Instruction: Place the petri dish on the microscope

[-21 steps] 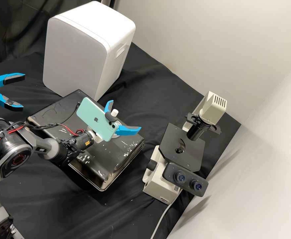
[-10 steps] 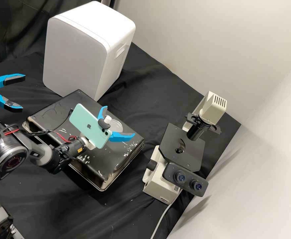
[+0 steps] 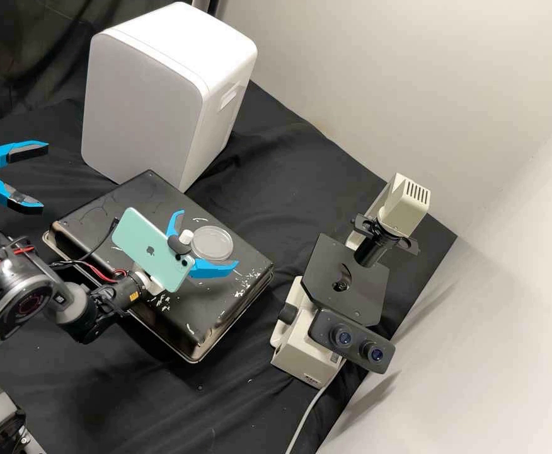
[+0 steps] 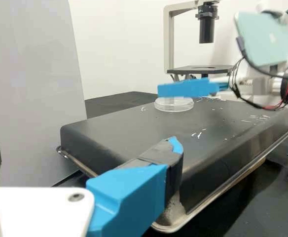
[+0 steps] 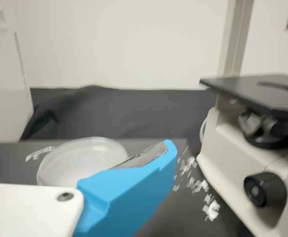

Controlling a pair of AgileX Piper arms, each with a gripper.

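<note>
A clear round petri dish [image 3: 219, 242] [image 4: 174, 103] [image 5: 77, 158] lies flat on an upturned black tray [image 3: 131, 205] [image 4: 134, 133]. My right gripper [image 3: 208, 239] is open just over the tray, its blue fingers [image 5: 134, 180] on either side of the dish's near part and apart from it. A mint phone [image 3: 149, 247] rides on that wrist. The microscope [image 3: 301, 340] [image 5: 242, 158] stands to the right with its black stage [image 3: 326, 265] [image 5: 262, 89] bare. My left gripper [image 3: 43, 175] [image 4: 82, 140] hangs open at the far left, off the tray's corner.
A tall white box [image 3: 162, 88] [image 4: 30, 89] stands behind the tray. A white wall runs along the bench's right side, close to the microscope. Black cloth lies between tray and microscope, and a cable [image 3: 304, 416] leaves the microscope's base toward the front.
My right gripper has drawn back to the left and down over the tray, uncovering the petri dish, which now shows between its fingers. The left arm has kept still.
</note>
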